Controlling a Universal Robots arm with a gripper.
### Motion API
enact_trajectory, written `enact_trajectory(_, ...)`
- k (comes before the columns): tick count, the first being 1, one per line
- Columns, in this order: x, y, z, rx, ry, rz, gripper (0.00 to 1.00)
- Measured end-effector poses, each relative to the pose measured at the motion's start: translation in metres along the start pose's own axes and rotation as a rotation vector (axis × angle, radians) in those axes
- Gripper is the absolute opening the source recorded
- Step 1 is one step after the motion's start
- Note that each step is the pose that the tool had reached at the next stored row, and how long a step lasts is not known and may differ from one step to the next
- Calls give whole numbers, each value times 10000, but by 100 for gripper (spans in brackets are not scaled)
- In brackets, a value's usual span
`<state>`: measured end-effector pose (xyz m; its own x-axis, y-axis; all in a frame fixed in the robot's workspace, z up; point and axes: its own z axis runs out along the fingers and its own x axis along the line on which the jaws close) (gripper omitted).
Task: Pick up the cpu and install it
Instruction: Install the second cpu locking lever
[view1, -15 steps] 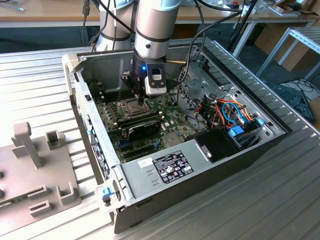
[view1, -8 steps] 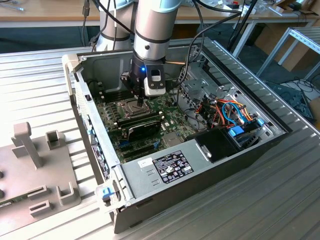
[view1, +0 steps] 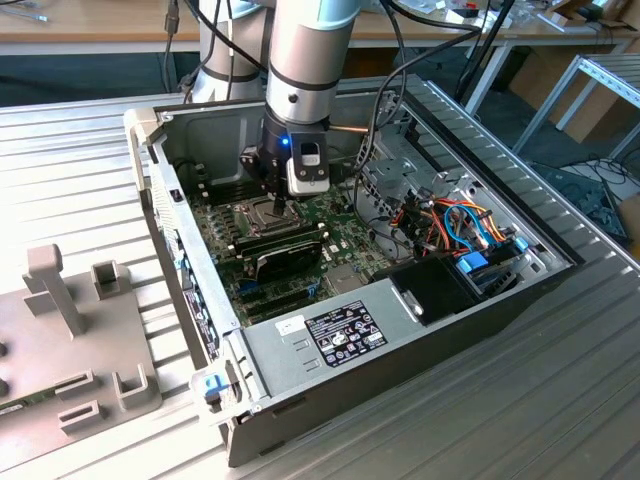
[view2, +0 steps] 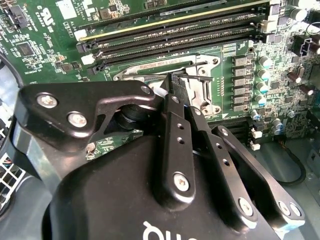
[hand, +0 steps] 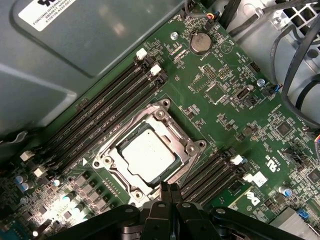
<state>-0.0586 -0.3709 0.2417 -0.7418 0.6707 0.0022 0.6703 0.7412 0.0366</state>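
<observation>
Black linkage bars of the claw (view2: 172, 82) are seen closest in the second wrist view, running forward to fingertips pressed together with no gap and nothing held between them. The same closed tips are seen in the first wrist view (hand: 169, 189), set just beside one edge of the socket.

From the largest thing down: a ribbed metal surface (view1: 90, 170) carries an open computer case (view1: 400, 330), into which the arm is lowered from above. Inside the case a green motherboard (hand: 220, 130) is laid flat, with long memory slots (hand: 105, 107) running alongside the socket. The metal socket frame (hand: 187, 145) is seen around a square opening, and within that opening the cpu (hand: 148, 155) lies flat, its dull silver-grey top facing up.

The relation that matters is judged as follows: the cpu is already seated in the socket, and the claw stands over the frame's edge, the chip lying just ahead of the tips and below them. Being square, the chip has no long axis; its sides are lined up with the frame. Whether the frame is latched down cannot be told. In the exterior view the claw (view1: 280, 203) is seen directly above the socket area.
</observation>
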Motion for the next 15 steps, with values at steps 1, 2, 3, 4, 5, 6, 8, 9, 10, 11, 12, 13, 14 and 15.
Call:
enact_trajectory(1, 0, -1, 1, -2, 0, 1, 11)
enact_trajectory(2, 3, -5, 2, -4, 0, 3, 11)
enact_trajectory(3, 5, -9, 3, -2, 0, 4, 11)
enact_trajectory(4, 12, -19, 5, -2, 0, 8, 11)
enact_trajectory(5, 20, -29, 8, -1, -1, 17, 11)
enact_trajectory(6, 25, -36, 10, -1, -1, 23, 11)
enact_trajectory(8, 37, -49, 14, -2, -2, 51, 11)
enact_trajectory(9, 42, -54, 16, -2, -2, 70, 11)
enact_trajectory(10, 48, -61, 19, -1, -4, 102, 11)
enact_trajectory(11, 53, -66, 21, 0, -4, 124, 11)
enact_trajectory(12, 59, -72, 24, 0, -5, 146, 11)
enact_trajectory(13, 62, -76, 26, -1, -6, 162, 11)
enact_trajectory(14, 65, -80, 27, 0, -6, 179, 11)
enact_trajectory(15, 65, -80, 28, 2, -8, 189, 11)
